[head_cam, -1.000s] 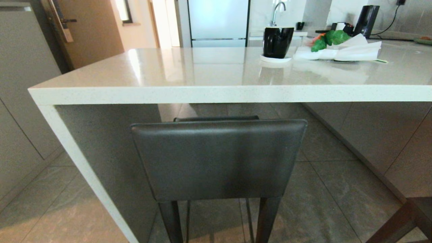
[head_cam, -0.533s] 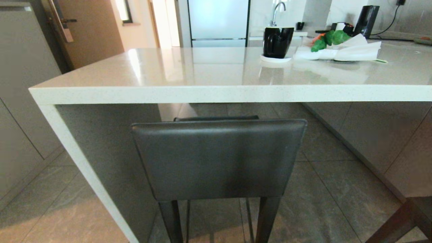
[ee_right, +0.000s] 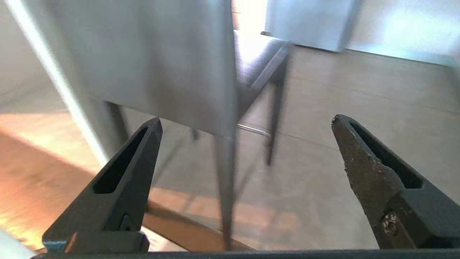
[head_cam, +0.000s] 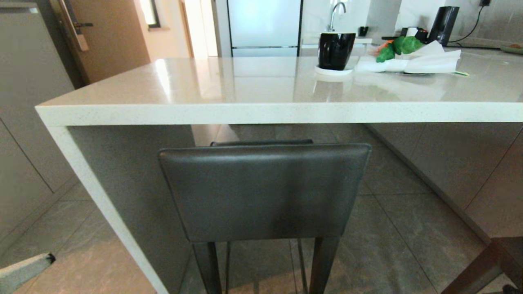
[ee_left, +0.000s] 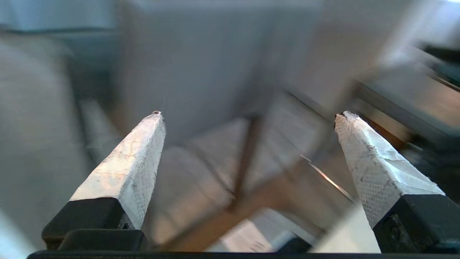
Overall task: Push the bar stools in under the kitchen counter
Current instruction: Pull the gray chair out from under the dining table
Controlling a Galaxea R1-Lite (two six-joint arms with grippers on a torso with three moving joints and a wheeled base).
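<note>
Bar stool (head_cam: 264, 192) backrest before kitchen counter (head_cam: 245, 114) overhead; only wrist views: left claw (ee_left: 248, 115) and right claw (ee_right: 246, 122) released, empty.

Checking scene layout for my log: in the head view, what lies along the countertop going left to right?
Black mug on its white coaster → green leafy item → white crumpled paper → black appliance at the back, all on the kitchen counter.

A dark grey bar stool (head_cam: 264, 192) is seen just before the white kitchen counter (head_cam: 261, 112), on which a black mug (head_cam: 336, 50) is set, while one pale finger of the left gripper (head_cam: 22, 271) is glimpsed at the lower left corner.
</note>
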